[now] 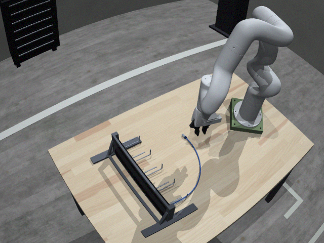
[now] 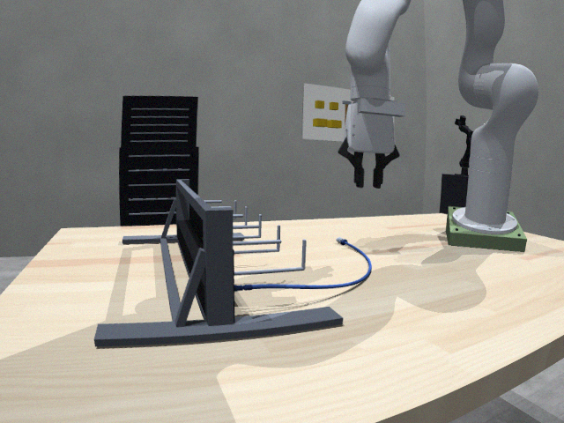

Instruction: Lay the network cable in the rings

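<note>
A blue network cable (image 1: 199,162) (image 2: 318,285) lies on the wooden table in a wide arc. One end goes into the dark grey rack (image 1: 141,175) (image 2: 218,263) near its end post. The free plug (image 1: 184,135) (image 2: 340,241) rests on the table. Several steel rings stick out of the rack's face, such as one ring (image 1: 173,183) (image 2: 302,255) nearest the cable's plugged end and another ring (image 1: 160,167) (image 2: 278,236) beside it. The cable lies in none of them. My gripper (image 1: 200,132) (image 2: 367,183) hangs well above the table, just right of the free plug, fingers partly apart and empty.
The arm's green base (image 1: 245,128) (image 2: 485,239) is bolted to the table behind the gripper. The rack's flat feet (image 1: 170,219) (image 2: 218,330) reach out over the table. A black cabinet (image 1: 31,26) (image 2: 157,154) stands on the floor beyond.
</note>
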`<action>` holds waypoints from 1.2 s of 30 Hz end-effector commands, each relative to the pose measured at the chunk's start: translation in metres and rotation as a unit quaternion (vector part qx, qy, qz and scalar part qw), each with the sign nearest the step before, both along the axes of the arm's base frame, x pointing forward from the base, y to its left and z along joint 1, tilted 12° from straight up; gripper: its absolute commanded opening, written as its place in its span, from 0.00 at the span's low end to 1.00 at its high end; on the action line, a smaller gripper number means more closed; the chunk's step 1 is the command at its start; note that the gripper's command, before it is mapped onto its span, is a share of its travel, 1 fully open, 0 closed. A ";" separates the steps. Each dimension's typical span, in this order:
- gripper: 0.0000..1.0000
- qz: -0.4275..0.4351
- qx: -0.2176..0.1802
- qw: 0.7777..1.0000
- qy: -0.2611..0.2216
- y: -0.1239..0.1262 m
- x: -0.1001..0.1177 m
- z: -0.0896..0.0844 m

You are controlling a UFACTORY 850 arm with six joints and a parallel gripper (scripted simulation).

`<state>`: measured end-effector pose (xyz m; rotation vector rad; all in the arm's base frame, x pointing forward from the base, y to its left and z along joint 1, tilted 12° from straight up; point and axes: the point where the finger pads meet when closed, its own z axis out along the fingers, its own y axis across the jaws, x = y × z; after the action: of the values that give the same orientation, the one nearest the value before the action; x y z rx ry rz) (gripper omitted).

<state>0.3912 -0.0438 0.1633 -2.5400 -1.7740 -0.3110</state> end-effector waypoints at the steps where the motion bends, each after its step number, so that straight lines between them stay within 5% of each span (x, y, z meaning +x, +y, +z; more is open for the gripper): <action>1: 0.35 0.000 0.000 1.000 -0.001 0.000 0.001 -0.003; 36: 0.35 0.000 0.000 1.000 -0.001 0.014 0.016 -0.096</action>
<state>0.4047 -0.0314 0.0749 -2.5343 -1.7713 -0.2691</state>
